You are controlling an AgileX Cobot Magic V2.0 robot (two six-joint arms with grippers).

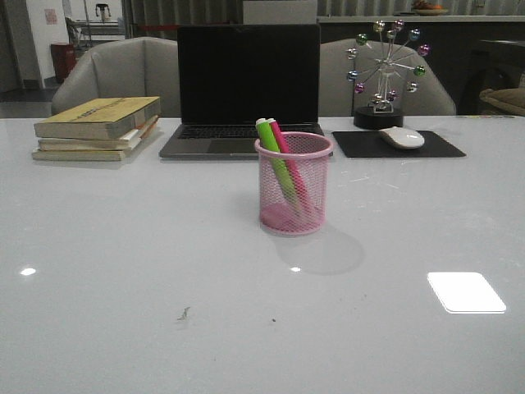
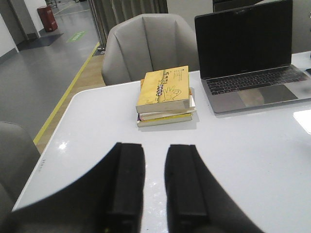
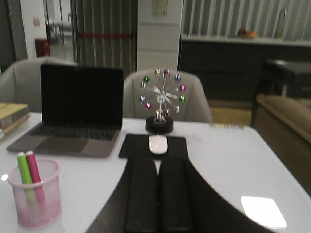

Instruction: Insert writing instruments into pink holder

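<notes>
Both highlighters are seated in the round pink wire-mesh holder (image 1: 293, 184); the left gripper (image 2: 153, 187), slightly parted, and the right gripper (image 3: 158, 194), pressed together, are best kept clear.

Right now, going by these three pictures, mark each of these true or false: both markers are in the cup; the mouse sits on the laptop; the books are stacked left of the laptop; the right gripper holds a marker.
1. Both markers, green marker and pink marker, stand in the pink cup. True.
2. The mouse sits on the laptop. False: it lies on a black pad to the laptop's right.
3. The books are stacked left of the laptop. True.
4. The right gripper holds a marker. False: its fingers are closed together on nothing.
</notes>
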